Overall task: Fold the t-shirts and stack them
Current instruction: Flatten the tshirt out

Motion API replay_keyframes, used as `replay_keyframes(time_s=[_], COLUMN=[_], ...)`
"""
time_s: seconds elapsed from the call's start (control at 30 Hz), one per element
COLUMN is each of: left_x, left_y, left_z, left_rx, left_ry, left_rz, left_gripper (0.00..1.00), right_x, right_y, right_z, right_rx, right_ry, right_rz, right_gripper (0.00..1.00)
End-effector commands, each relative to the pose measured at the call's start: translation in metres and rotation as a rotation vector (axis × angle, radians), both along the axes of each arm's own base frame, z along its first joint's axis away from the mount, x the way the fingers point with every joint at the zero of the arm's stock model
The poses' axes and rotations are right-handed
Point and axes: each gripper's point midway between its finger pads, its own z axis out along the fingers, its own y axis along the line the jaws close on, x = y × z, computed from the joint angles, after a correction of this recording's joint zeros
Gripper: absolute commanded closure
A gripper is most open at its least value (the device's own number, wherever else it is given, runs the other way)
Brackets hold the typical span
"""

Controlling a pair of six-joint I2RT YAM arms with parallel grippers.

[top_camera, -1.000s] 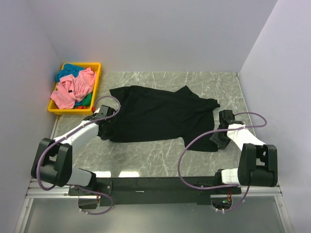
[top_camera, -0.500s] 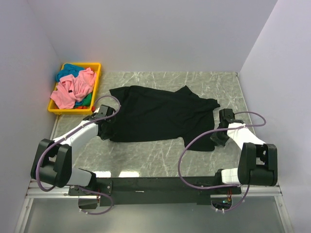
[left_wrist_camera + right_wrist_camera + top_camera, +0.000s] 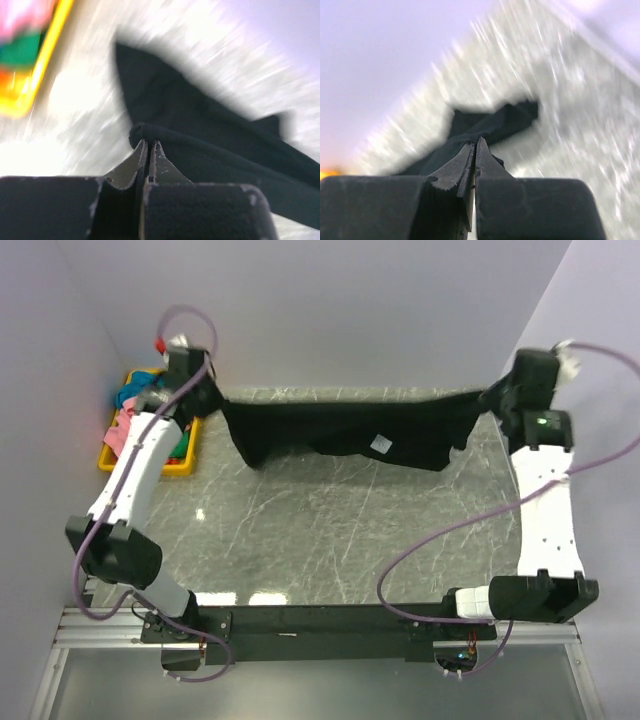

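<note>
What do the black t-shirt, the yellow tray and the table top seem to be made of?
The black t-shirt looks like soft matte fabric, probably cotton: it sags and wrinkles where it hangs. The yellow tray is likely hard plastic, smooth, with a straight rim. The table top is a polished grey marble-look surface with pale veins and bright reflections; stone or laminate, I cannot tell.

Both arms reach high and far back, spread wide apart. Jaws of left gripper (image 3: 203, 390) and right gripper (image 3: 493, 398) pinched tight, each gripping one end of the black t-shirt (image 3: 340, 432).
</note>
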Motion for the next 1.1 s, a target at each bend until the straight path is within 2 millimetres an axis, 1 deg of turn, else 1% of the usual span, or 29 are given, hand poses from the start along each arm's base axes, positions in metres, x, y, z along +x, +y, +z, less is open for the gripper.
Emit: replay_keyframes(time_s=[0.0,0.03,0.07,0.1,0.13,0.17,0.2,0.23,0.27,0.3,0.33,0.37,0.43,0.47,0.5,0.53,0.6,0.67,0.7,0.73,0.77,0.8,0.83,0.87,0.9,0.97,1.0,1.03,1.07], left_x=[-0.006,-0.011,-0.015,-0.030,-0.040,-0.062,-0.072,-0.084,-0.097,-0.122,-0.134,-0.158,-0.179,-0.195,-0.204,-0.209,-0.214,-0.209,-0.201,-0.196,-0.184,-0.174,-0.167,-0.153,-0.140,-0.118,-0.103,-0.092,-0.077], left_y=[0.015,0.018,0.019,0.023,0.024,0.026,0.027,0.028,0.029,0.034,0.036,0.041,0.046,0.050,0.051,0.052,0.049,0.046,0.044,0.042,0.040,0.037,0.034,0.031,0.029,0.024,0.021,0.020,0.018], left_z=[0.107,0.145,0.164,0.194,0.209,0.243,0.248,0.259,0.269,0.285,0.293,0.306,0.317,0.325,0.331,0.332,0.333,0.325,0.316,0.310,0.301,0.288,0.281,0.272,0.253,0.229,0.207,0.193,0.173], left_rx=[0.036,0.034,0.031,0.026,0.021,-0.001,0.000,-0.007,-0.012,-0.013,-0.012,-0.015,-0.003,-0.004,0.000,-0.001,-0.006,-0.008,-0.001,-0.001,0.004,0.010,0.013,0.017,0.029,0.041,0.049,0.054,0.063], left_ry=[-0.203,-0.290,-0.341,-0.425,-0.473,-0.584,-0.612,-0.655,-0.694,-0.760,-0.792,-0.846,-0.893,-0.929,-0.950,-0.953,-0.954,-0.924,-0.896,-0.879,-0.848,-0.810,-0.787,-0.761,-0.714,-0.660,-0.623,-0.599,-0.559], left_rz=[0.007,0.015,0.013,0.009,0.004,-0.007,-0.015,-0.021,-0.028,-0.031,-0.031,-0.028,-0.027,-0.024,-0.029,-0.030,-0.050,-0.064,-0.069,-0.078,-0.082,-0.092,-0.105,-0.109,-0.113,-0.121,-0.128,-0.129,-0.127], left_gripper=[0.99,0.99,0.99,0.99,1.00,1.00,1.00,1.00,1.00,1.00,1.00,1.00,1.00,1.00,1.00,1.00,1.00,1.00,1.00,1.00,1.00,1.00,1.00,1.00,1.00,1.00,1.00,1.00,1.00], right_x=[-0.034,-0.042,-0.059,-0.071,-0.082,-0.106,-0.120,-0.147,-0.162,-0.177,-0.189,-0.218,-0.243,-0.260,-0.271,-0.278,-0.288,-0.284,-0.280,-0.271,-0.264,-0.254,-0.238,-0.227,-0.208,-0.172,-0.150,-0.130,-0.116], right_y=[-0.035,-0.037,-0.039,-0.040,-0.040,-0.040,-0.040,-0.039,-0.040,-0.040,-0.040,-0.038,-0.035,-0.033,-0.031,-0.029,-0.027,-0.022,-0.020,-0.015,-0.013,-0.012,-0.011,-0.006,-0.004,0.004,0.005,0.005,0.007], right_z=[0.106,0.123,0.149,0.169,0.183,0.206,0.218,0.233,0.246,0.253,0.260,0.275,0.286,0.294,0.301,0.305,0.312,0.315,0.315,0.315,0.313,0.308,0.303,0.299,0.287,0.269,0.246,0.231,0.223], right_rx=[-0.106,-0.118,-0.136,-0.157,-0.173,-0.208,-0.226,-0.243,-0.280,-0.300,-0.317,-0.358,-0.394,-0.432,-0.452,-0.467,-0.523,-0.559,-0.569,-0.578,-0.584,-0.588,-0.591,-0.597,-0.597,-0.595,-0.579,-0.568,-0.564], right_ry=[-0.212,-0.253,-0.324,-0.378,-0.418,-0.492,-0.528,-0.589,-0.629,-0.657,-0.685,-0.751,-0.800,-0.831,-0.855,-0.866,-0.870,-0.859,-0.856,-0.851,-0.842,-0.819,-0.789,-0.773,-0.731,-0.684,-0.630,-0.590,-0.587], right_rz=[-0.160,-0.168,-0.189,-0.193,-0.196,-0.202,-0.210,-0.219,-0.226,-0.237,-0.242,-0.246,-0.244,-0.240,-0.237,-0.229,-0.216,-0.175,-0.154,-0.113,-0.094,-0.072,-0.045,-0.001,0.036,0.127,0.161,0.189,0.209], right_gripper=[1.00,1.00,1.00,1.00,1.00,1.00,1.00,1.00,1.00,1.00,1.00,1.00,1.00,1.00,1.00,1.00,1.00,1.00,1.00,1.00,1.00,1.00,1.00,1.00,1.00,1.00,1.00,1.00,1.00])
